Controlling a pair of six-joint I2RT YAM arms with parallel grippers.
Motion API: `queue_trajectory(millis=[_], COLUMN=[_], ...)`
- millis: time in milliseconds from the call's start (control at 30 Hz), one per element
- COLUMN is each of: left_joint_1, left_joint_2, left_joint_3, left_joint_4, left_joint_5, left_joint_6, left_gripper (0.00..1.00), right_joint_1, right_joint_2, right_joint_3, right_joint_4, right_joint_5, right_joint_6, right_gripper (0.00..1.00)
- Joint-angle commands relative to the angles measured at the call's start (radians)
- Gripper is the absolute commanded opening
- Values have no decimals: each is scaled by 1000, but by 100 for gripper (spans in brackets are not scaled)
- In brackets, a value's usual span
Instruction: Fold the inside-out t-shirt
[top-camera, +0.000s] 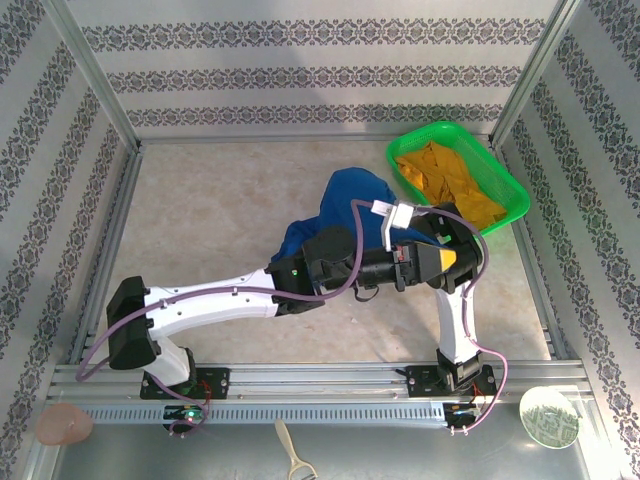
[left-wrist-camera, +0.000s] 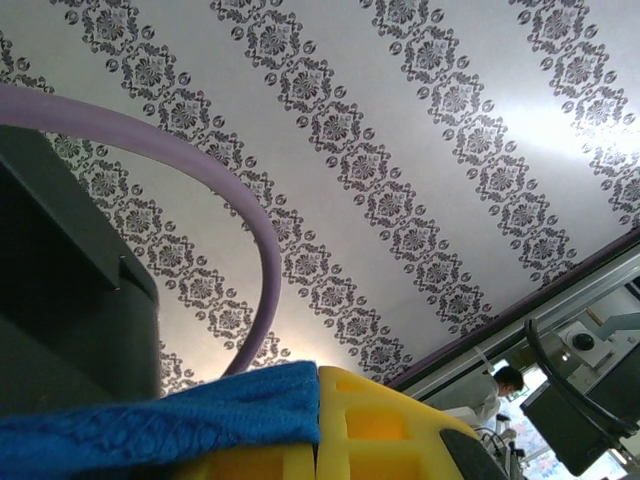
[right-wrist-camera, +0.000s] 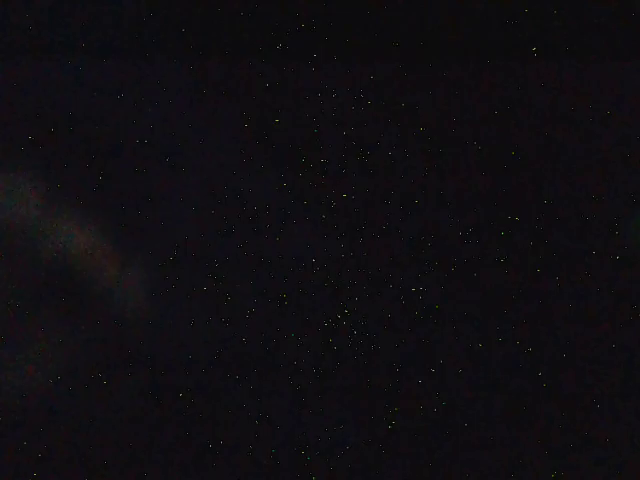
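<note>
The inside-out t-shirt (top-camera: 345, 200), royal blue, sits bunched in a heap on the table right of centre. My left arm reaches across to the right in front of it. The left gripper (top-camera: 452, 262) has yellow fingers and points toward the right wall. In the left wrist view its jaws (left-wrist-camera: 320, 378) are together, and a fold of the blue t-shirt (left-wrist-camera: 150, 420) lies over one finger and ends at the seam between them. My right arm's wrist (top-camera: 440, 228) bends left into the heap, so its fingers are hidden by cloth. The right wrist view is black.
A green basket (top-camera: 512, 190) holding an orange-yellow garment (top-camera: 450, 178) stands at the back right, close behind the right arm. Metal frame posts and patterned walls enclose the table. A round plate (top-camera: 548, 415), a brush (top-camera: 295, 462) and a pink object (top-camera: 65, 425) lie outside the front rail.
</note>
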Motion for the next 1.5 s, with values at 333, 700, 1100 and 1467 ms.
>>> queue_trajectory(millis=[333,700,1100,1467], left_joint_1=[711,1086,1116,859], left_joint_2=[-279,86,-176,-445], left_joint_3=[-432,-496,-563,-421], left_joint_4=[92,136,-6,-491], left_joint_5=[-3,199,360,326], left_joint_6=[-148,-154,36,527], left_gripper=[0,0,72,85], right_joint_1=[58,128,112,100], right_joint_2=[-228,-516,-622,-515], right_joint_3=[-224,-223,-128,34], right_joint_4=[147,-2,-95,-285], right_joint_5=[-199,-260,-363,-448], right_joint_6=[-298,-462,-584,-760], right_gripper=[0,0,0,0])
